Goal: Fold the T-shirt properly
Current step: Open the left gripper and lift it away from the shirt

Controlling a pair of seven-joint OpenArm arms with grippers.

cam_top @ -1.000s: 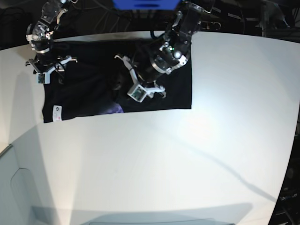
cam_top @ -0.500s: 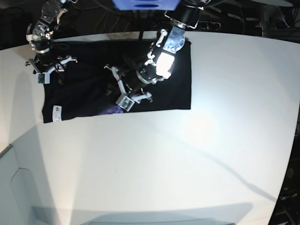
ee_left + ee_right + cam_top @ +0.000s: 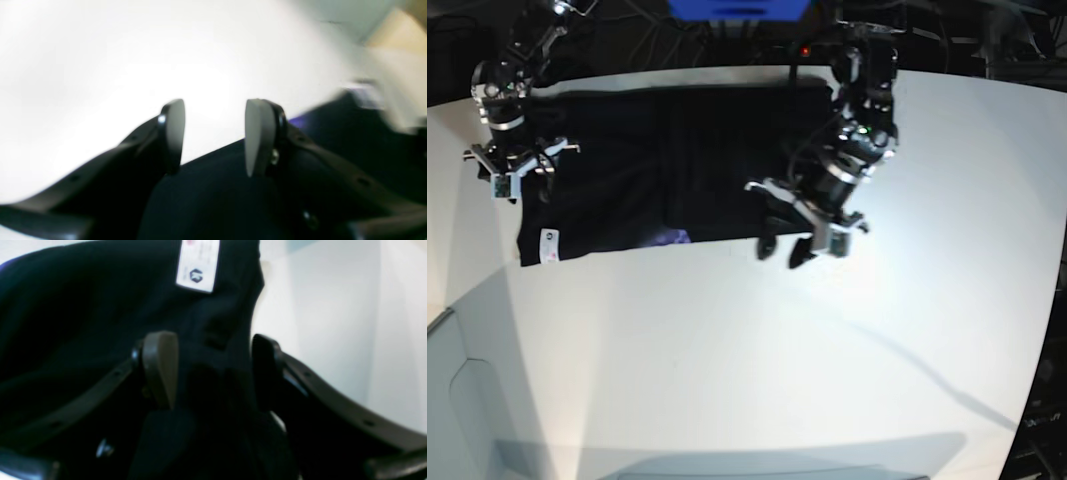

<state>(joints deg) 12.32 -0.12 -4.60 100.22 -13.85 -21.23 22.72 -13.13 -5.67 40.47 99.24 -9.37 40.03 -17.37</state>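
**Visitor:** Where's the shirt right now?

**Me:** The T-shirt (image 3: 647, 160) lies flat on the white bench (image 3: 827, 350), spread along the far edge as a dark rectangle. Its white tag (image 3: 548, 243) sits at the near corner on my right-arm side, and a bit of purple shows along the near hem.

**Visitor:** And your claws?

**Me:** My left claw (image 3: 785, 250) hangs at the shirt's other near corner, right over the hem where cloth meets bare bench. Its pads (image 3: 258, 133) stand apart with nothing between them (the wrist view is blurred, but the gap is plain). I'd say it's only passing there, swinging out away from the shirt.

**Visitor:** The right one?

**Me:** My right claw (image 3: 509, 170) sits over the shirt's side edge, about midway along. Its jaws are parted and hang well above the black fabric (image 3: 213, 380); I see no pinch on it, so I'd call it a hover, not a grip.

**Visitor:** What's the risk?

**Me:** Probably catching only the top layer at either corner, which would drag the fold crooked.
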